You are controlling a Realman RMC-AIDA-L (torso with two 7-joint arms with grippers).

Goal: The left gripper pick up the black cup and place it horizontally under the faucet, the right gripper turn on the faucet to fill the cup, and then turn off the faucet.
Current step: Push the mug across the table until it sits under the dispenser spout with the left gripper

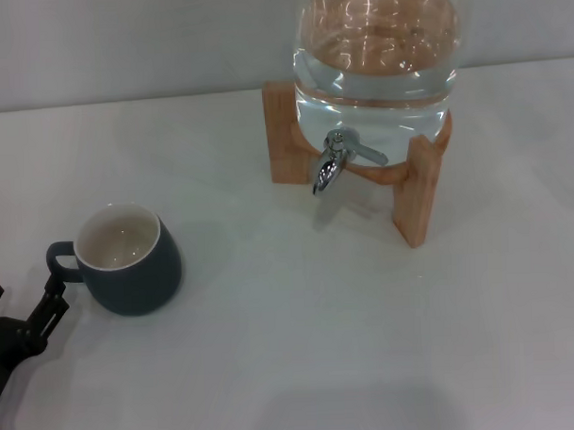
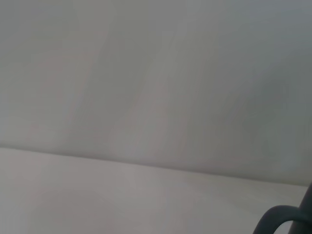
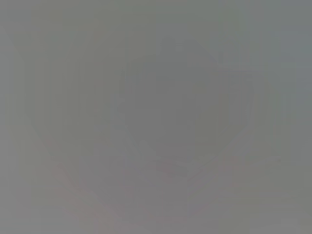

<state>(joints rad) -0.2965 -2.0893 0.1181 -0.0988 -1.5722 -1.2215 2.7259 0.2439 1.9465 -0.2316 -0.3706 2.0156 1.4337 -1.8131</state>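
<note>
The black cup stands upright on the white table at the left, cream inside showing, its loop handle turned toward the left edge. My left gripper reaches in from the bottom-left corner, open, with one fingertip just below the handle and not holding it. The left wrist view catches only the handle's curve in a corner. The chrome faucet sticks out from the glass water jar at the back, spout down and lever to the side. The right gripper is out of view.
The jar rests on a wooden stand whose legs flank the faucet. White table stretches between cup and stand. A pale wall runs behind. The right wrist view shows only flat grey.
</note>
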